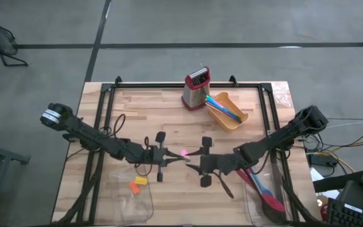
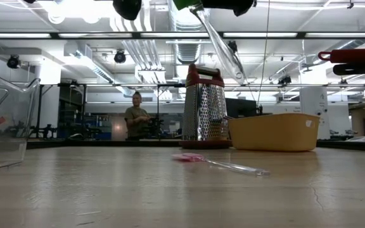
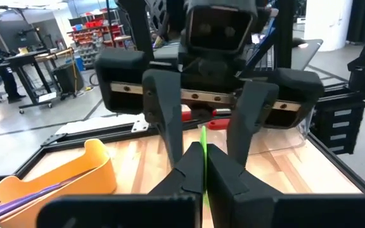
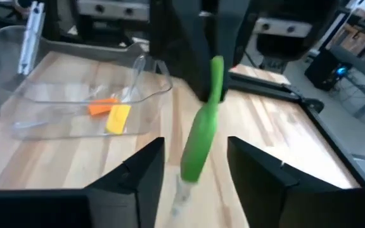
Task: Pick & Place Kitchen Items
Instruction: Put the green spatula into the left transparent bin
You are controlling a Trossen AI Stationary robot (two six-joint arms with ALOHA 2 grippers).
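Note:
My left gripper (image 1: 167, 157) is over the table's middle, shut on a green-headed utensil (image 4: 198, 145) with a clear handle, which is lifted above the table. My right gripper (image 1: 201, 165) faces it, open; its fingers stand on either side of the green head (image 4: 195, 142) with a gap on each side. A pink-headed utensil with a clear handle (image 2: 192, 157) lies flat on the wood below them and shows in the high view (image 1: 184, 152). A black ladle (image 1: 222, 183) lies near the right arm. My left gripper pinches the green head's upper end (image 4: 217, 66) between its two fingers (image 3: 176, 171), which reach in roughly level from the table's left. The utensil hangs below the fingers, tilted, its clear end (image 2: 227, 54) lowest and clear of the table.
A red-topped grater (image 1: 196, 88) and a yellow bin (image 1: 232, 118) with coloured sticks stand at the far middle. A clear tray (image 1: 134, 202) with orange and yellow pieces is near left. A clear tray (image 1: 257, 211) with red and blue spatulas is near right. A person stands beyond the table.

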